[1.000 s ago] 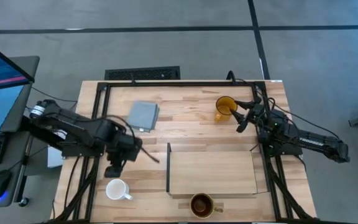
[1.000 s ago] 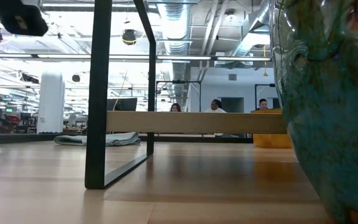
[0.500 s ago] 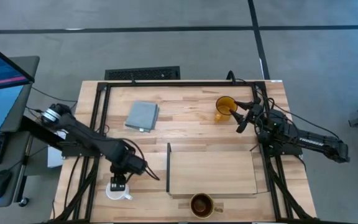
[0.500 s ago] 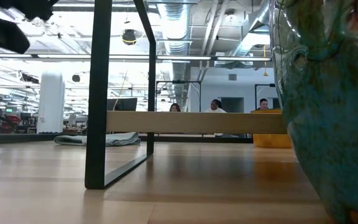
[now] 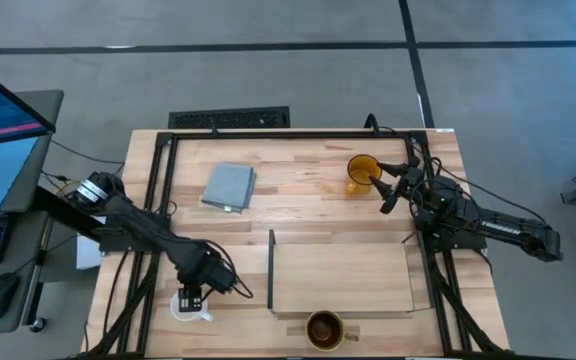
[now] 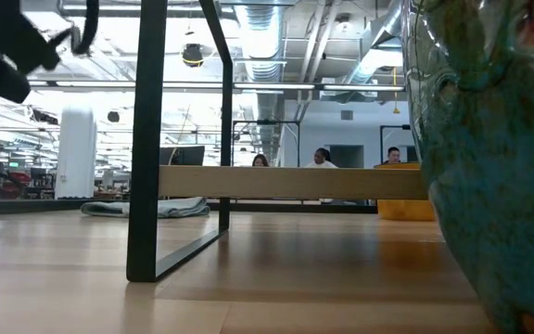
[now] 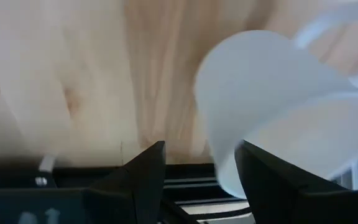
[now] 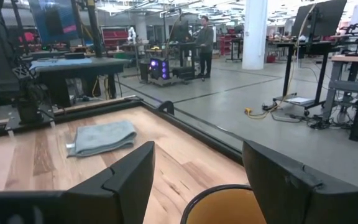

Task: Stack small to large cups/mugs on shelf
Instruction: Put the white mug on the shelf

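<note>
The small white mug stands near the table's near left corner, with my left gripper right above it. In the left wrist view the left gripper is open; one finger stands over the white mug's mouth, the other outside its wall. The yellow-amber mug stands at the far right, just left of my open right gripper, its rim showing between the fingers. The glass mug stands at the near edge, before the shelf. My left gripper comes at the white mug from above, pointing down, with its fingers either side of the mug's wall near the rim. Whether a finger touches the wall, I cannot tell. The mug stands upright on the table.
A grey-blue folded cloth lies at the far left of the table. The shelf's dark upright panel stands between the white mug and the board. In the low view the glass mug fills the right side.
My left arm has swung toward the table's near edge and gone down, from beside the shelf's panel to right over the white mug. The mugs and my right arm have kept still.
</note>
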Available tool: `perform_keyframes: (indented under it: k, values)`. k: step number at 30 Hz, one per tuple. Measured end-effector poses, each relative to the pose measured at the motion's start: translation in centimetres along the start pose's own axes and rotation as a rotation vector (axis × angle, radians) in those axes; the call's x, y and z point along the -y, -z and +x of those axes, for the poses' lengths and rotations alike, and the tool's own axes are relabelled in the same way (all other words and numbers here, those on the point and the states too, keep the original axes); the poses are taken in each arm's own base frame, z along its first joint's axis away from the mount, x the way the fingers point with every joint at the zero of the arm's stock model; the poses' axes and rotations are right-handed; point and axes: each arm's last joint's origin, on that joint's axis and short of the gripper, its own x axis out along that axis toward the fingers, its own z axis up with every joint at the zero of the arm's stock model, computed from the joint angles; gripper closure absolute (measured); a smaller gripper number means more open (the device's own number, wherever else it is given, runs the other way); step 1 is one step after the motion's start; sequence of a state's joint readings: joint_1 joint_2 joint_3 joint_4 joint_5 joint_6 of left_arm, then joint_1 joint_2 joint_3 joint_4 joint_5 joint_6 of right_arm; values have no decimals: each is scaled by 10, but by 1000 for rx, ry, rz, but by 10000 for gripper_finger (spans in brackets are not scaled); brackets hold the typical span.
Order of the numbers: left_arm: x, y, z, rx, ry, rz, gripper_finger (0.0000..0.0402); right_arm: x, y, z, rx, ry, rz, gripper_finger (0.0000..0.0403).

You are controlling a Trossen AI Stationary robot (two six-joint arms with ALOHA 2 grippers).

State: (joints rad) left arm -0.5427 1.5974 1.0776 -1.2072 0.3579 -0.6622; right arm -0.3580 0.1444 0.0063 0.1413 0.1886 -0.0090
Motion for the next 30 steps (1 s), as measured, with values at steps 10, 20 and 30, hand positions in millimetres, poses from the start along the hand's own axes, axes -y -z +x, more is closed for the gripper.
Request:
perform_keyframes:
  k: [10, 20, 30]
  values:
    - [1, -2, 12, -37, 95, -116, 217, 0, 0, 0, 1, 0, 0, 136]
    - [8, -2, 13, -64, 159, -345, 217, 2, 0, 0, 0, 16, 0, 136]
    - [18, 9, 18, -128, 140, -498, 217, 9, 0, 1, 0, 89, 0, 136]
